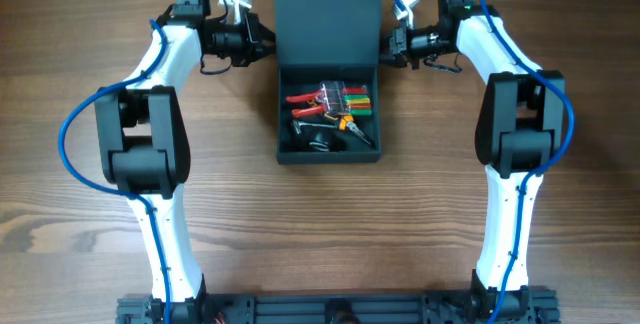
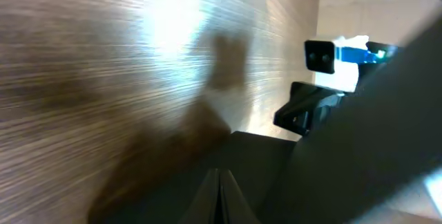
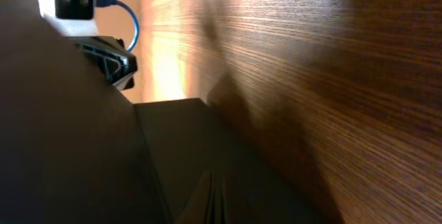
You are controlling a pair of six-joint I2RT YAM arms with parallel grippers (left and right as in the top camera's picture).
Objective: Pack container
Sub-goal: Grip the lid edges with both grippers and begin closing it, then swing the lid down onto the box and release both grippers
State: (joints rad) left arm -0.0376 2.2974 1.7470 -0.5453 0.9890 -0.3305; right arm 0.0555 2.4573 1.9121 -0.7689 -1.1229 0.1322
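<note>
The dark teal-grey container [image 1: 285,114] stands open at the table's middle back, its flap lid [image 1: 326,14] raised behind it. Inside lie red-handled pliers [image 1: 305,99], a clear case of coloured bits [image 1: 345,96] and dark tools. My left gripper [image 1: 268,46] is shut and sits against the lid's left edge. My right gripper [image 1: 385,52] is shut and sits against the lid's right edge. In the left wrist view the closed fingers [image 2: 219,196] lie on the dark lid [image 2: 345,148]. In the right wrist view the closed fingers [image 3: 215,200] lie on the dark lid [image 3: 62,127].
Wooden tabletop [image 1: 90,214] stretches all round the container. Both arm bases stand at the front edge on a black rail [image 1: 330,309]. Each wrist view shows the opposite arm's camera beyond the lid, with its blue cable.
</note>
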